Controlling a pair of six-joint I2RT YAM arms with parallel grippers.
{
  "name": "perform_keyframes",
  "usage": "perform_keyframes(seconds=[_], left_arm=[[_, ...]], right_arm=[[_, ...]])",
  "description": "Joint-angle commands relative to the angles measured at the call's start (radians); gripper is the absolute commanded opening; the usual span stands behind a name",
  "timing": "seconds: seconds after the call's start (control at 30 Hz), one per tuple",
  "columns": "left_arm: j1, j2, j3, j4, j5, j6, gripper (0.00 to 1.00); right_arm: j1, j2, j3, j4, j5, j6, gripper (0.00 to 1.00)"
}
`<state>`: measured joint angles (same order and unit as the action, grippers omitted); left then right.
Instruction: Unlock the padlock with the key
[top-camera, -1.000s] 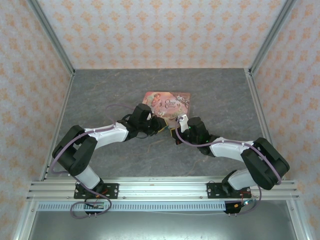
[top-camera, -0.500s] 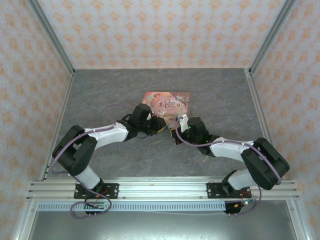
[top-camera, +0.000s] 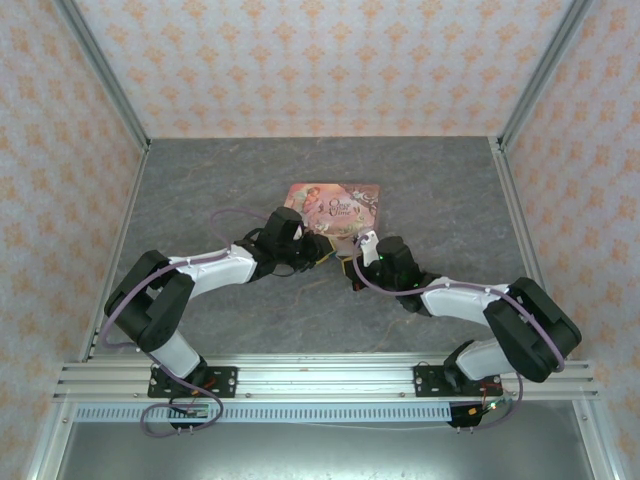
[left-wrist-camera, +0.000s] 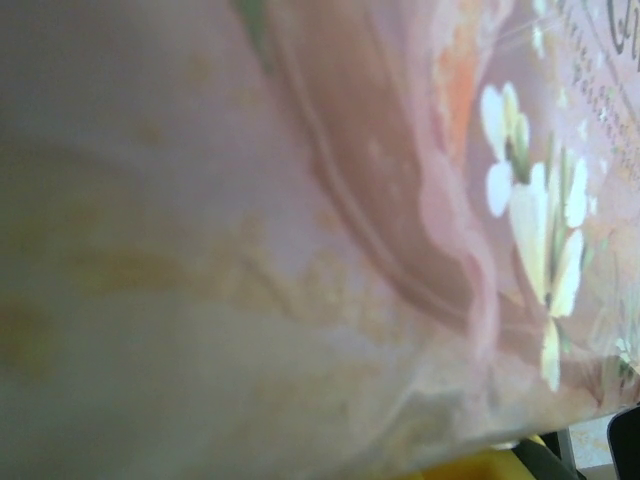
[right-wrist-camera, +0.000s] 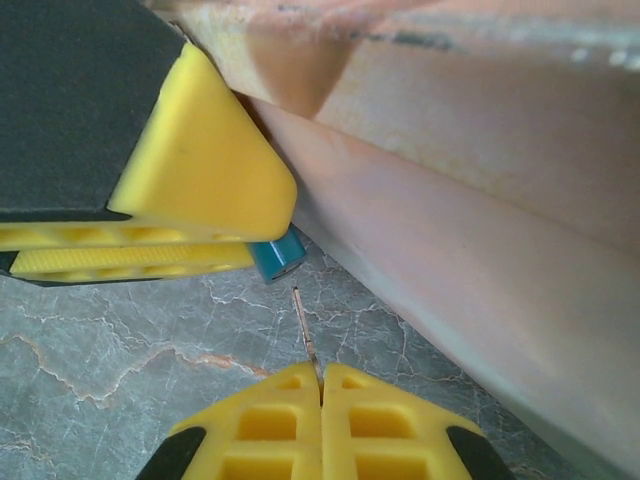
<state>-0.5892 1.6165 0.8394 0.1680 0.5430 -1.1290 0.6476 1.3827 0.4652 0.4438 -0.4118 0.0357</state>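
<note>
Right hand (right-wrist-camera: 322, 382) pinching key (right-wrist-camera: 308, 335), left hand (right-wrist-camera: 262, 240) clamping padlock (right-wrist-camera: 280, 255); grey marbled tabletop (top-camera: 200, 180), patterned peach walls (top-camera: 320, 60)

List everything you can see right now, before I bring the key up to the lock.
padlock: one, blue-teal, poking out between the left gripper's fingers, beside the box
key: one, thin metal, sticking out of the right gripper, tip close to the padlock but not in it
box: one, pink illustrated, mid-table
table: one, grey marbled, under everything
walls: three, peach patterned, around the table
left gripper: one, yellow fingers, shut on the padlock
right gripper: one, yellow fingers, shut on the key
</note>
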Motion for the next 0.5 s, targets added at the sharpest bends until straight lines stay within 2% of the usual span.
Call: perform_keyframes(seconds=[0.0,0.47], left_arm=[[0.008,-0.001,0.021,0.053,0.028,-0.026,0.22],[0.008,0.005,0.020,0.061,0.046,-0.026,0.22]], right_arm=[[0.006,-0.013,-0.001,0.039,-0.018,0.015,0.00],[0.005,-0.002,0.029,0.057,-0.035,0.021,0.00]])
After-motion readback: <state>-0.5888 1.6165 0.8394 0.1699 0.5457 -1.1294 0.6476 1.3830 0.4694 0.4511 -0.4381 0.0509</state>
